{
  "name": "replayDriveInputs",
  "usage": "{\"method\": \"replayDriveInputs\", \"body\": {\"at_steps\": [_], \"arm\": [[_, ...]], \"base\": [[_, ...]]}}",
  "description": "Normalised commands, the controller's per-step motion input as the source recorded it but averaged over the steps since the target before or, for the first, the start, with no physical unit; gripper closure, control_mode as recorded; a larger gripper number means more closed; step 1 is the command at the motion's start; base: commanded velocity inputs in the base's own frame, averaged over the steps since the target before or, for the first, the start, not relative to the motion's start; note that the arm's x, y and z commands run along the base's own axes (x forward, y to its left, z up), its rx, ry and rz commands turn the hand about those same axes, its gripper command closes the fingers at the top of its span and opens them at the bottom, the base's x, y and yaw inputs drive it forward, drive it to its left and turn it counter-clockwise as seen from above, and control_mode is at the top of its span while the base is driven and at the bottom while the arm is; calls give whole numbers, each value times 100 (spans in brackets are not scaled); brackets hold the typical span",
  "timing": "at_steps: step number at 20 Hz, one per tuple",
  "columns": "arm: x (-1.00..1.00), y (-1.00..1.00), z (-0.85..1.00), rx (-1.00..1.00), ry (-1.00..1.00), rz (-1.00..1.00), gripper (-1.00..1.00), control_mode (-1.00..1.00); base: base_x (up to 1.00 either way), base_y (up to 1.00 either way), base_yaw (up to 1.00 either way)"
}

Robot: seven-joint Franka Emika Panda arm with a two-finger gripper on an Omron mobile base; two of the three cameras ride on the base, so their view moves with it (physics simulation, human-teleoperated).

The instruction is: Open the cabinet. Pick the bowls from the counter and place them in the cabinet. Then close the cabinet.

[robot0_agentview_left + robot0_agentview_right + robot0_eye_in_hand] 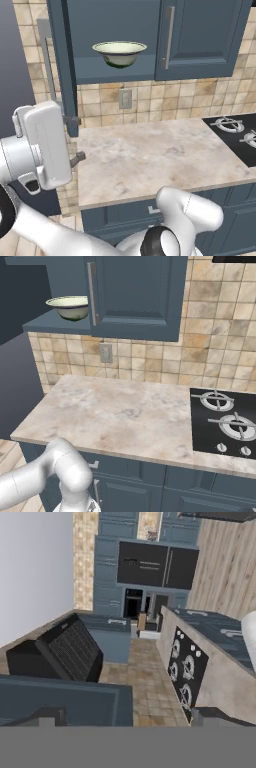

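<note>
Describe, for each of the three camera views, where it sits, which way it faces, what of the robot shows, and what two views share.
Left base view: behind the arm on its left, facing the counter; white arm links at lower left.
Right base view: behind on the right, facing the same counter and stovetop; an arm link at lower left.
Hand view: on the hand, rolled, looking along the counter and tiled backsplash past a stovetop.
Shared: both base views show the open cabinet with the cream-green bowl on its shelf.
</note>
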Motion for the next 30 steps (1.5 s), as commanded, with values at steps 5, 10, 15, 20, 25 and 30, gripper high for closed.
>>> {"method": "replayDriveInputs", "body": {"at_steps": [5,10,15,20,25,30], "arm": [[32,1,-3,0,-1,0,-100,-100],[57,13,-16,-4,0,0,-100,-100],[57,18,-12,-6,0,0,-100,-100],[28,39,-16,-9,0,0,-100,-100],[3,64,-19,-12,0,0,-100,-100],[18,17,0,-5,-1,0,-100,-100]], "base": [[0,0,0],[0,0,0],[0,0,0],[0,0,0],[0,0,0],[0,0,0]]}}
